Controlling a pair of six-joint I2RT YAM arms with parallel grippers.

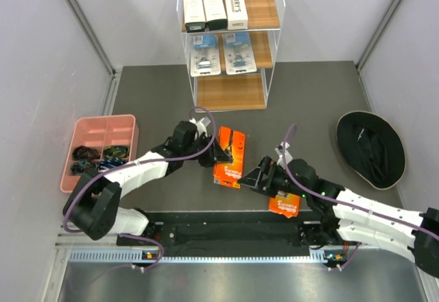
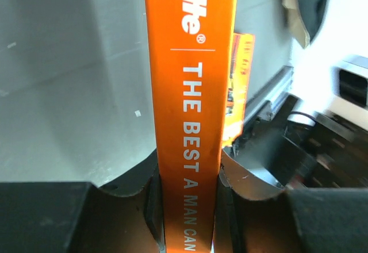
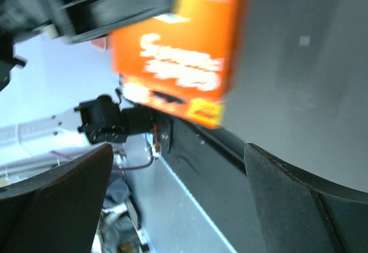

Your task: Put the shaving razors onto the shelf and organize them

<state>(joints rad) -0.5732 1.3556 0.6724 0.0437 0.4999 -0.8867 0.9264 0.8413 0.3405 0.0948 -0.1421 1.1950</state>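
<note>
Orange is the colour in the middle of the bench [image 1: 158, 96]. One orange card [image 1: 230, 156] is clamped between the two fingers of the left hand [image 1: 218, 152]. In the left wrist view these fingers [image 2: 146, 207] press on both flat faces of the card. It stands edge-on to the camera, with white letters along its narrow side. I cannot tell if it touches the bench or is lifted a little.

The second orange card [image 1: 284, 204] lies flat on the bench near the front edge, just beside the right arm [image 1: 363, 206]. The right hand [image 1: 260, 176] is wide open and grips nothing. It points at the held card from the right side, near it but apart.

The shelf [image 1: 230, 93] stands at the far side. Three white boxes [image 1: 215, 8] lie side by side on its top tier, and two blue blister packs [image 1: 221, 53] lie on the middle tier. A pink tray [image 1: 88, 132] with dark small items is at the left, and a black hat [image 1: 370, 147] at the right.
</note>
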